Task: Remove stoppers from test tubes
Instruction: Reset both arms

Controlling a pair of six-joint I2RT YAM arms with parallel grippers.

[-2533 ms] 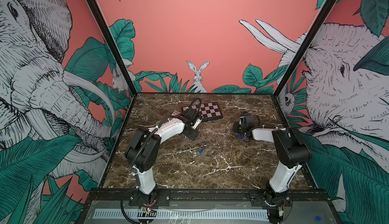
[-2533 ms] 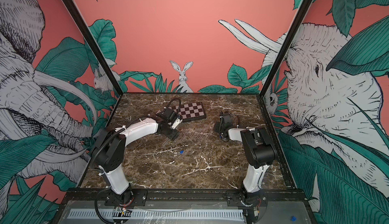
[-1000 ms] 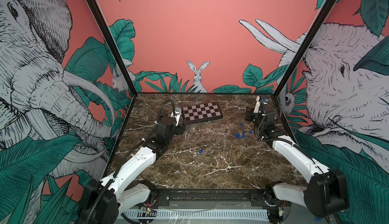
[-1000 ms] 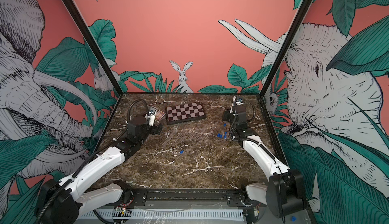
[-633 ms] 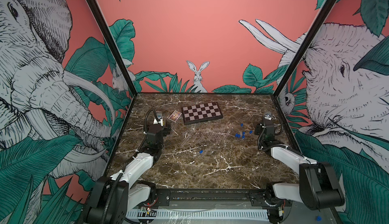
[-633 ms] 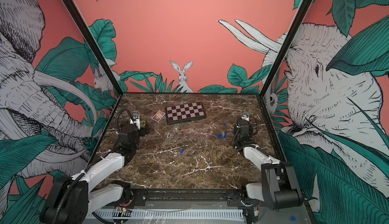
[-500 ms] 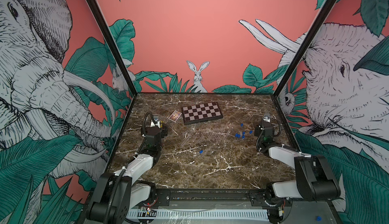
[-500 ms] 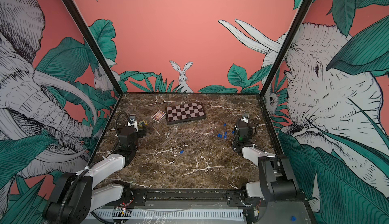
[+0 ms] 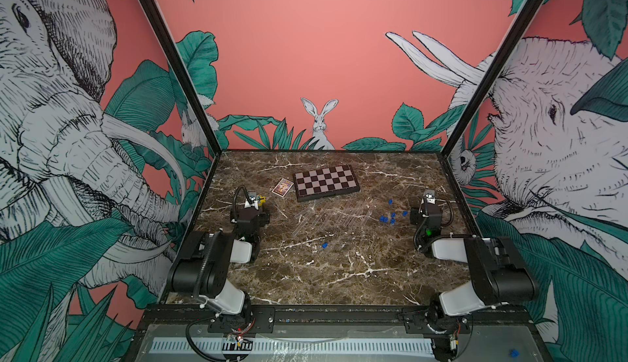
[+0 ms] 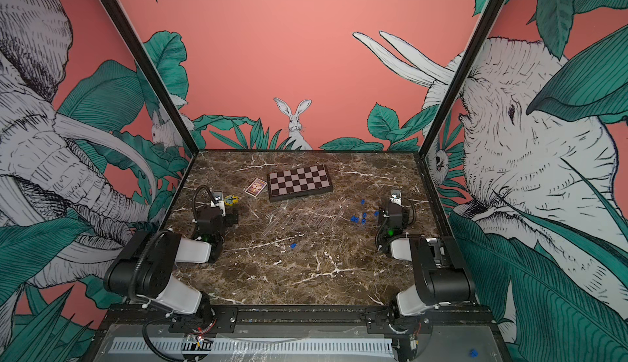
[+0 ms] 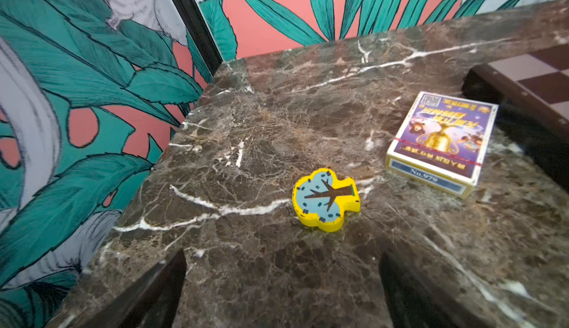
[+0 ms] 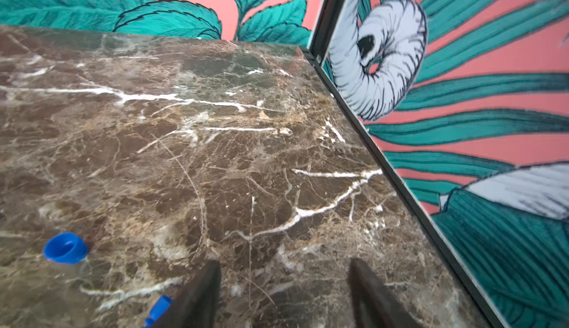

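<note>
Several clear test tubes [image 9: 334, 217] lie side by side on the marble in front of the chessboard, seen in both top views [image 10: 306, 219]; none shows a plug in its mouth. Right of them are several loose blue stoppers [image 9: 387, 218] [image 10: 357, 218], and one lone stopper [image 9: 324, 245] lies nearer the front. My left gripper [image 9: 254, 207] [image 11: 283, 280] rests at the left side, open and empty, facing a yellow toy piece [image 11: 326, 200]. At the right side my right gripper [image 9: 429, 204] [image 12: 284, 283] is open and empty; a stopper [image 12: 65, 247] lies off to its side.
A chessboard [image 9: 325, 183] lies at the back middle with a card box [image 9: 282, 187] [image 11: 440, 144] to its left. Another blue stopper [image 12: 158, 309] sits just outside one right finger. The right wall's black frame [image 12: 400, 185] runs close by the right gripper.
Both arms have drawn back from the middle and folded to their own sides near the front. The right jaws have spread wider. The row of tubes now lies uncovered.
</note>
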